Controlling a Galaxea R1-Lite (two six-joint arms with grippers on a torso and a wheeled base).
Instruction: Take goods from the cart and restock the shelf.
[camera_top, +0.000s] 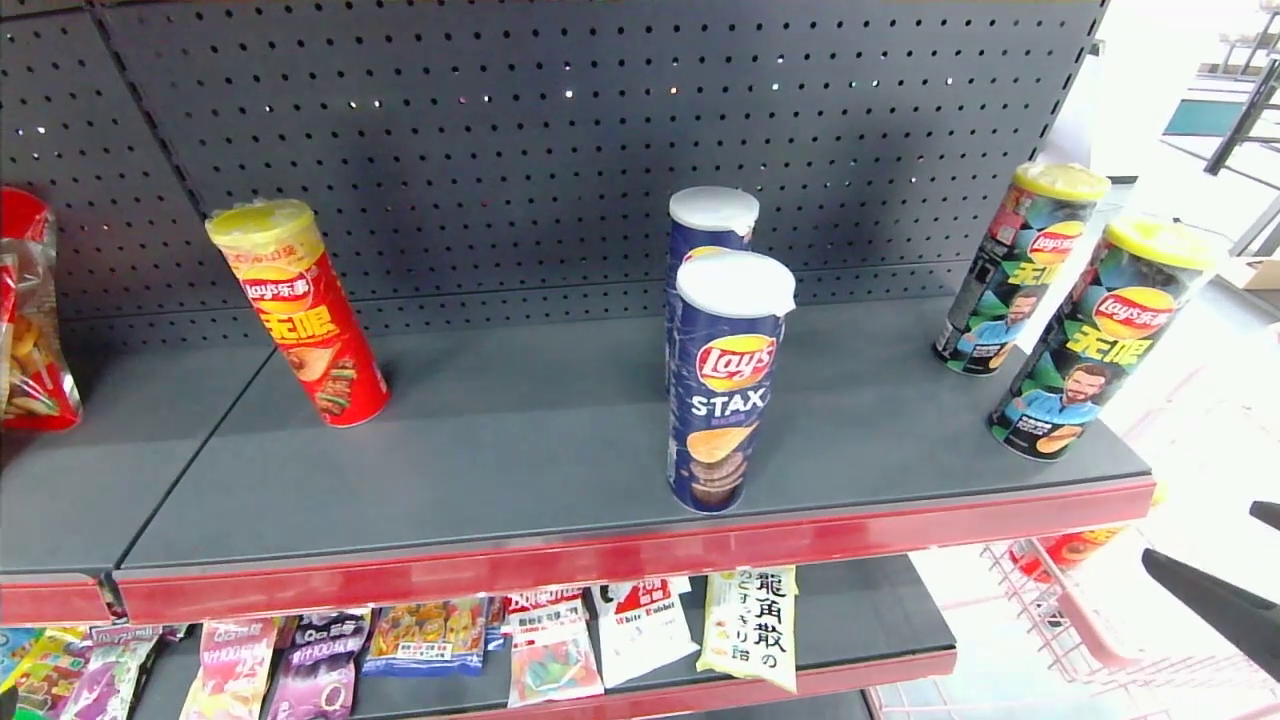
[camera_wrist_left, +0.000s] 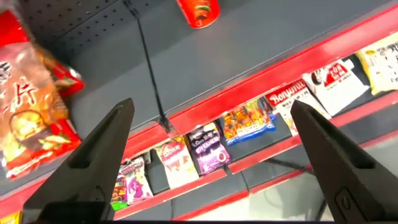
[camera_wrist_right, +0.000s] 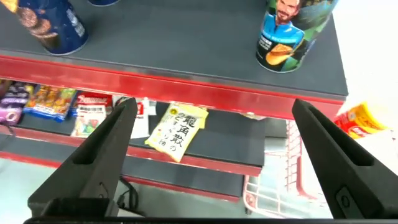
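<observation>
Head view — blue can (camera_top: 722, 390) upright on shelf (camera_top: 520, 440), near front edge.

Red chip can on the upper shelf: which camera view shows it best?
The head view: the red chip can stands whole and upright, yellow lid to base. The left wrist view catches just its lower end. The right wrist view faces the blue can instead.

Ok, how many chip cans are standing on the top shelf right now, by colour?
Red can: 1
Blue: 2, front blue can and rear blue can
Black with yellow lid: 2, near black can and far black can
Total: 5
</observation>
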